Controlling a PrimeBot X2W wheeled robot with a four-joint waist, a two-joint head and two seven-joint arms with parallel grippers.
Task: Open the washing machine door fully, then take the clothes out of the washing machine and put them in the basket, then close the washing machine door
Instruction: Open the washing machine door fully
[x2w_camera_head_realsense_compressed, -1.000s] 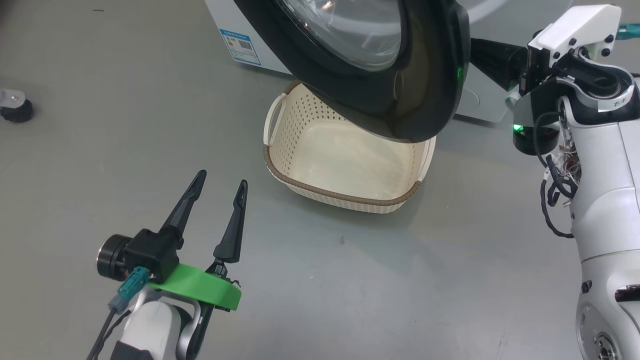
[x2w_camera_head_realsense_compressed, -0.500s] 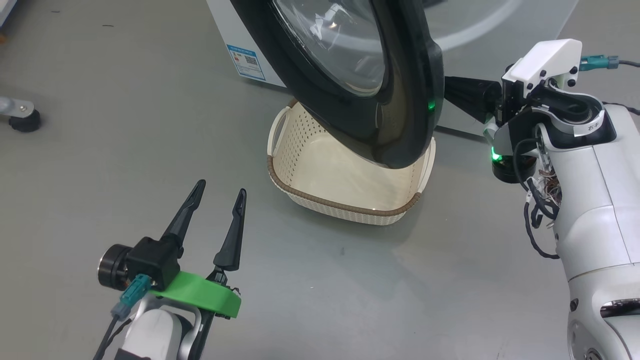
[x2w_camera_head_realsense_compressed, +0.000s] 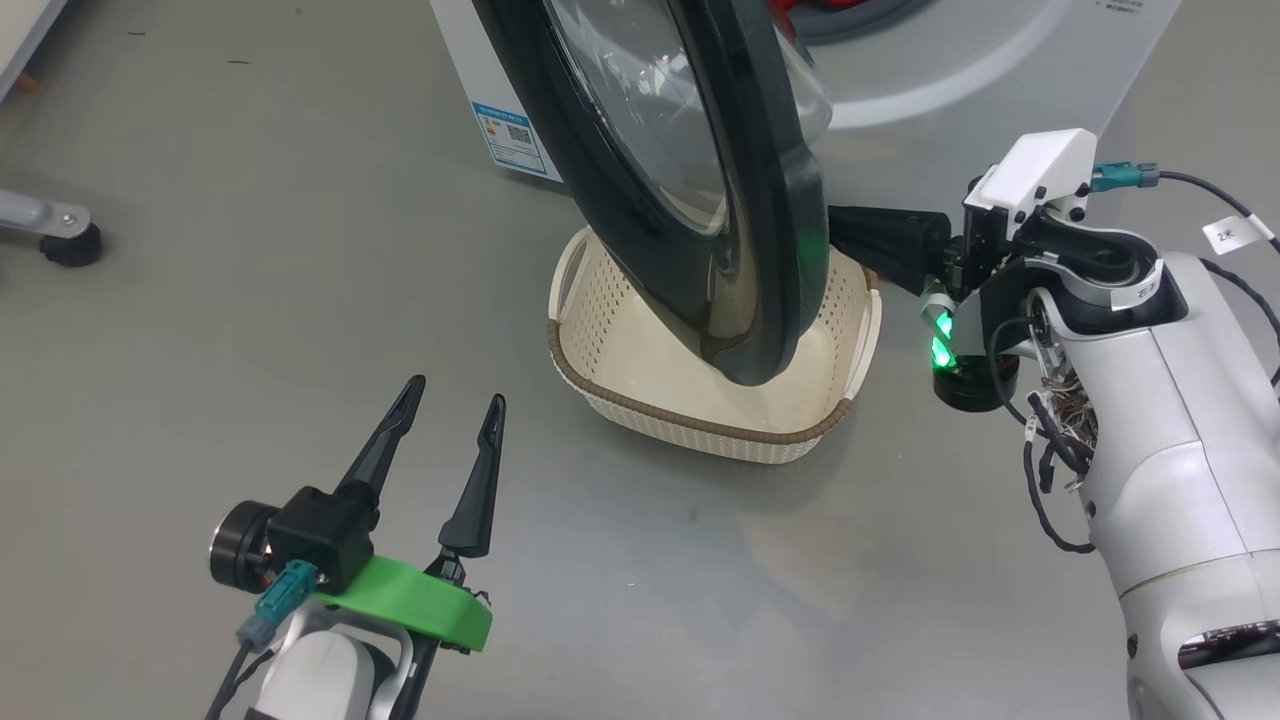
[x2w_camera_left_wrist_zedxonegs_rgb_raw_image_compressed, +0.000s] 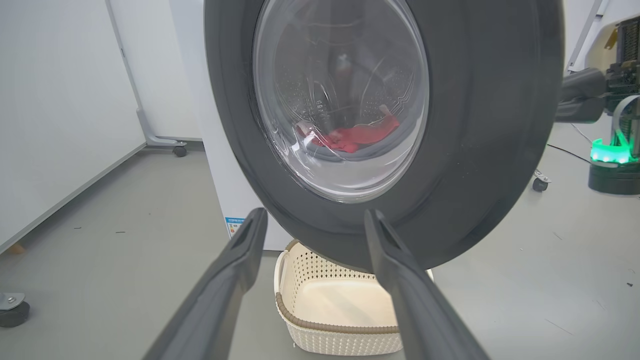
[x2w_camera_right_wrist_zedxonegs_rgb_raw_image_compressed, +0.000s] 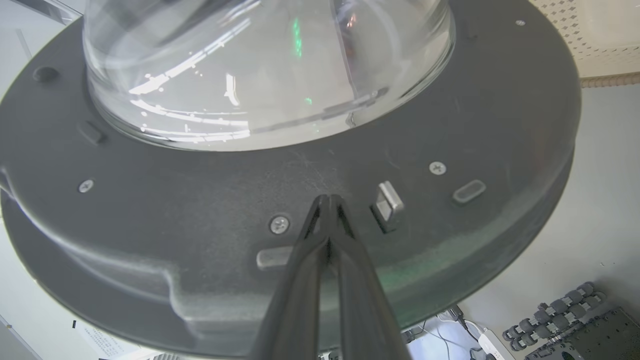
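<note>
Right wrist view: right gripper (x2w_camera_right_wrist_zedxonegs_rgb_raw_image_compressed: 328, 201), fingers pressed together w/ nothing between, tips sat against inner rim of the washing machine door (x2w_camera_right_wrist_zedxonegs_rgb_raw_image_compressed: 200, 200), just beside latch (x2w_camera_right_wrist_zedxonegs_rgb_raw_image_compressed: 387, 205). Door stood half-swung, edge-on above the basket (x2w_camera_head_realsense_compressed: 700, 432). Left gripper (x2w_camera_head_realsense_compressed: 456, 392) spread, well apart; right arm was nearer to push.

1. Looks like a robotics lab or test bay rather than a home laundry room.
2. Floor (x2w_camera_head_realsense_compressed: 250, 300) is bare, smooth, grey and lightly scuffed, an industrial finish.
3. Plain white wall panels (x2w_camera_left_wrist_zedxonegs_rgb_raw_image_compressed: 60, 100), with a metal frame leg on a caster (x2w_camera_left_wrist_zedxonegs_rgb_raw_image_compressed: 178, 149) at their base. Another black caster foot (x2w_camera_head_realsense_compressed: 68, 245) sits at the head view's left edge.
4. The washing machine (x2w_camera_head_realsense_compressed: 1000, 80) stands free on open floor, blue label sticker (x2w_camera_head_realsense_compressed: 510, 135) on its front.
5. White power strip (x2w_camera_right_wrist_zedxonegs_rgb_raw_image_compressed: 482, 340) with cables, and grey roller parts (x2w_camera_right_wrist_zedxonegs_rgb_raw_image_compressed: 555, 320), lie on the floor.
6. A loose cable (x2w_camera_left_wrist_zedxonegs_rgb_raw_image_compressed: 565, 150) trails across the floor.
</note>
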